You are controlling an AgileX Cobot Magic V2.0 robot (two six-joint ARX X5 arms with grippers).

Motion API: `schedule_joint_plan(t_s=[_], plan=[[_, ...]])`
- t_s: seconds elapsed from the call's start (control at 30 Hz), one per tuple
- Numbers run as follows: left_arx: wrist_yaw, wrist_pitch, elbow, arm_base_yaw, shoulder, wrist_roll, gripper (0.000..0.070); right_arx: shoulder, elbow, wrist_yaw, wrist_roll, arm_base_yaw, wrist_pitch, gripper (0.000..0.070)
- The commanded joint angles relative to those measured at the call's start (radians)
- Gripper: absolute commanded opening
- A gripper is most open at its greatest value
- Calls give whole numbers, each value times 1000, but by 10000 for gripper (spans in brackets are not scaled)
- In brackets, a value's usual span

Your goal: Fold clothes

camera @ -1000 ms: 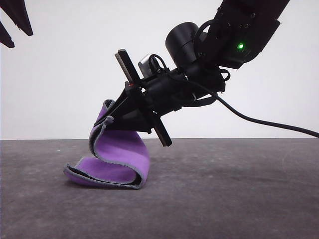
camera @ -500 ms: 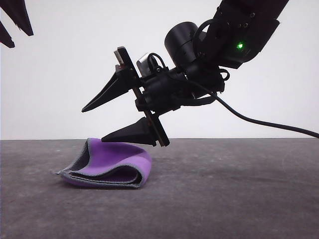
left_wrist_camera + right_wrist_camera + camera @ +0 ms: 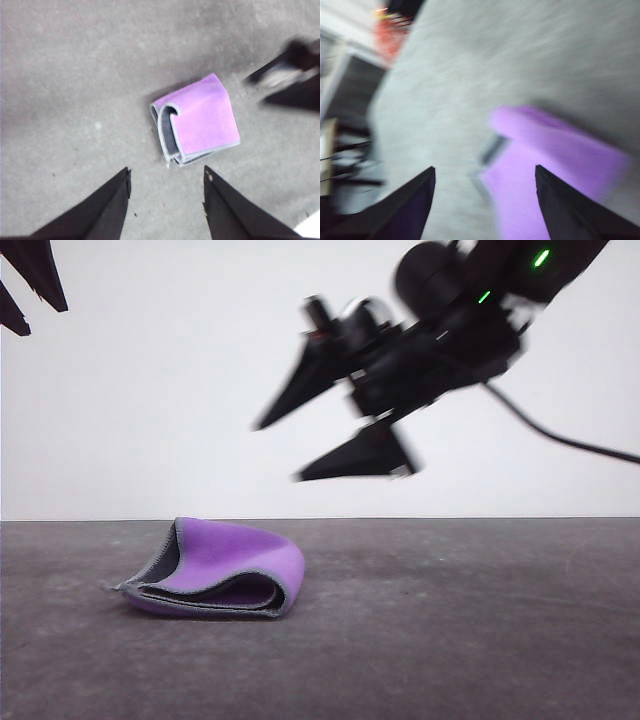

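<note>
Folded purple cloth [image 3: 215,580] on grey worktop [image 3: 450,640], bare surface all around, right end effector [image 3: 280,450] raised above it, fingers apart, left end effector [image 3: 167,176] high, fingers apart

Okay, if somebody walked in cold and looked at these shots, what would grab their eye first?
The bright purple cloth, folded with its grey edging showing, lies alone on the dull grey table, left of centre in the front view. Above and to its right hangs the black right gripper, blurred by motion, jaws spread and empty. The left gripper hangs open high at the upper left.
</note>
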Motion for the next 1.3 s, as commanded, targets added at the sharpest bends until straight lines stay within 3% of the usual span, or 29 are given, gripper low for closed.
schedule_joint_plan(t_s=[0.0, 0.13, 0.23, 0.5, 0.73, 0.93, 1.2, 1.23, 1.27], plan=[[-3, 14, 16, 9, 5, 0, 283, -55, 19, 85, -195, -24, -120, 400], [-3, 23, 16, 26, 5, 0, 283, -218, 19, 256, -353, -111, -334, 400], [-3, 23, 16, 40, 5, 0, 283, -337, 10, 341, -417, -188, -421, 400], [-3, 68, -65, 63, 5, -18, 282, -584, -28, 370, -526, -424, -588, 400], [-3, 92, -211, 63, 5, -37, 282, -721, -145, 378, -528, -522, -619, 400], [-3, 163, -297, 63, 5, -77, 283, -766, -253, 399, -504, -526, -606, 400], [-3, 182, -306, 62, 5, -86, 272, -765, -280, 399, -475, -526, -590, 391], [-3, 181, -306, 62, 5, -86, 233, -765, -280, 399, -473, -526, -590, 300], [-3, 181, -306, 62, 5, -84, 148, -765, -280, 399, -473, -526, -590, 172]])
